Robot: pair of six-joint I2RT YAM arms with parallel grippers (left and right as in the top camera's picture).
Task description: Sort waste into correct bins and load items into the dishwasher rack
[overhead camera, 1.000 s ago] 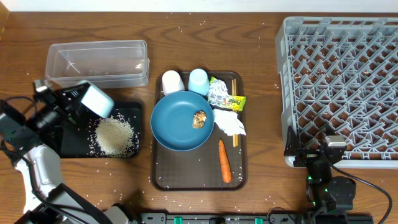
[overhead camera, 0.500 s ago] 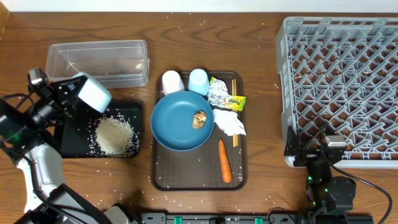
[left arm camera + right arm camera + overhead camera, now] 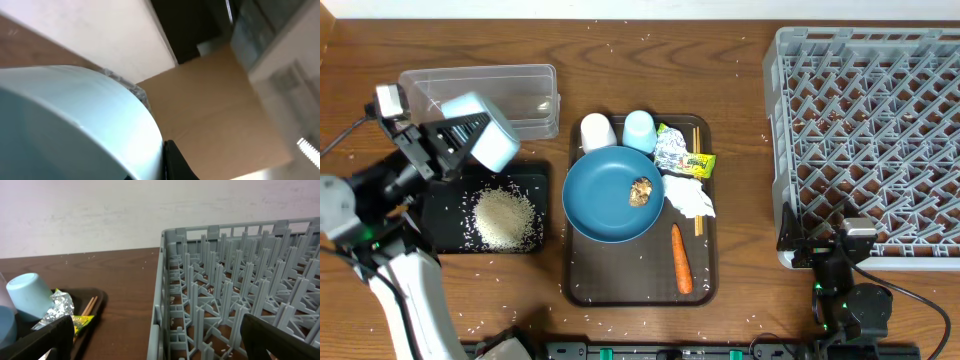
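Early: rice (image 3: 505, 217) dumped, nothing racked yet.
My L tool (image 3: 442, 150) clenched on small white bowl (image 3: 486, 140) above black tray (image 3: 442, 222); R tool (image 3: 823, 245) released by rack (image 3: 870, 130); other waste and dishes unsorted.

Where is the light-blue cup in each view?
Overhead: light-blue cup at the far edge of the brown tray, beside the white cup.
Left wrist: not in view.
Right wrist: the cup at far left, beside the foil ball.
Shared landmark: the grey rack.

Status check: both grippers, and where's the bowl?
Left gripper shut on small white bowl, held up between clear tub and black tray. White rice grains heaped in tray. Right gripper open beside dishwasher rack.
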